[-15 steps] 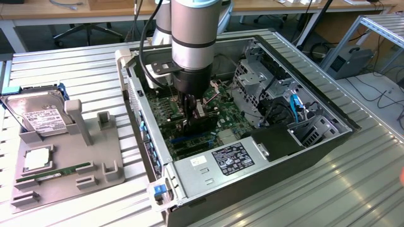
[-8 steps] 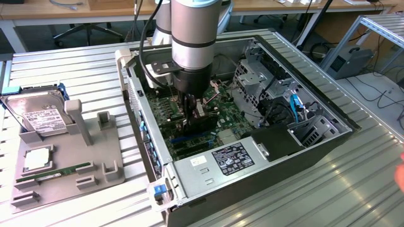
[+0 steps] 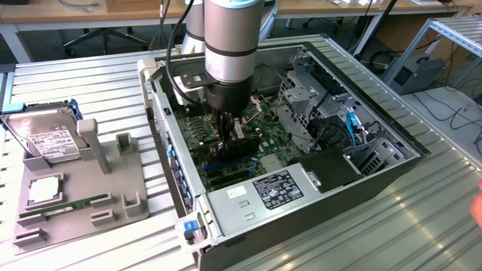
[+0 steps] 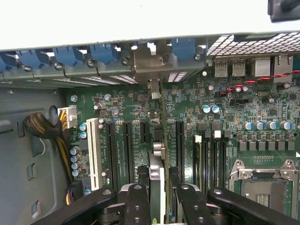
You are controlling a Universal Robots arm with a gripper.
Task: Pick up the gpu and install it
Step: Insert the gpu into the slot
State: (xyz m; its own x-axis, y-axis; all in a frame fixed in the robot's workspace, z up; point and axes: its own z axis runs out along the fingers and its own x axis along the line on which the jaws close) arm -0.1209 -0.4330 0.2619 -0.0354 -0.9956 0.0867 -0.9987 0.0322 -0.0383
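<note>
Gripper of the grey robot arm is reaching down into the open computer case in the exterior view, its dark fingers clamping the gpu, a flat dark card standing on edge just above the green motherboard. The card is sitting among the expansion slots, near the case wall on the exterior view's left. A power supply with a black label is lying at the near end of the case. On the metal table to the exterior view's left, a grey fixture tray is carrying a silver hard drive and a green memory stick.

At the wrist camera, the gripper is showing two black fingers pressing in on either side of the gpu, seen edge-on as a thin upright strip. The card's edge is running in line with a black expansion slot, between the neighbouring slots, towards the pale bracket plate at the case's rear wall, where blue retention clips are lining the slot openings. A white slot and a braided cable bundle are lying well to one side.
</note>
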